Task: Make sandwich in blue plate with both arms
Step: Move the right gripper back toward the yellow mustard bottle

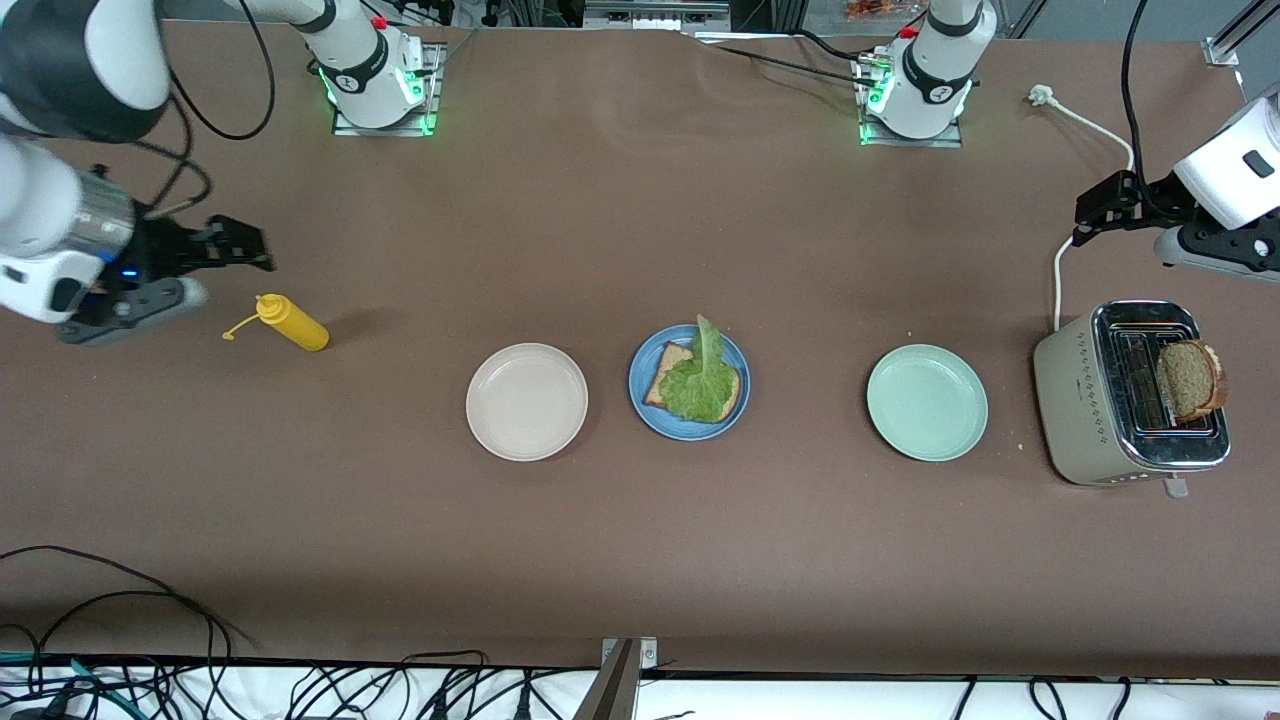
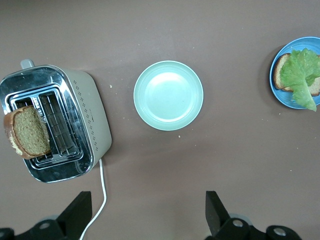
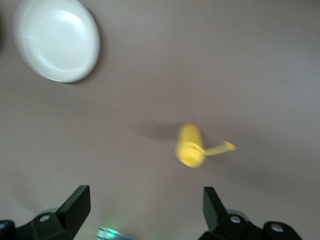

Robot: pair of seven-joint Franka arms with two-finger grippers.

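A matte brown table (image 1: 620,230) fills the scene, its edge nearest the front camera lined with tangled black cables (image 1: 120,640) over a white strip. In the middle sits the blue plate (image 1: 689,382), holding one bread slice (image 1: 668,372) with a ruffled lettuce leaf (image 1: 701,380) on top (no second slice on it yet). Seen from that plate in the front view, the beige plate (image 1: 527,401) lies at nine o'clock and the mint-green plate (image 1: 927,402) at three o'clock, both bare. Past the green plate, at the left arm's end of the table, stands a beige and chrome toaster (image 1: 1130,395) with another bread slice (image 1: 1190,378) sticking up out of one slot; its white cord (image 1: 1090,130) trails away toward the arm bases. The left gripper (image 1: 1105,208) hangs above the table at about twelve o'clock from the toaster, its jaws spread wide and holding nothing. The right gripper (image 1: 235,245) hangs above the table near a yellow squeeze bottle (image 1: 291,322) standing upright at the right arm's end, jaws likewise wide and bare.
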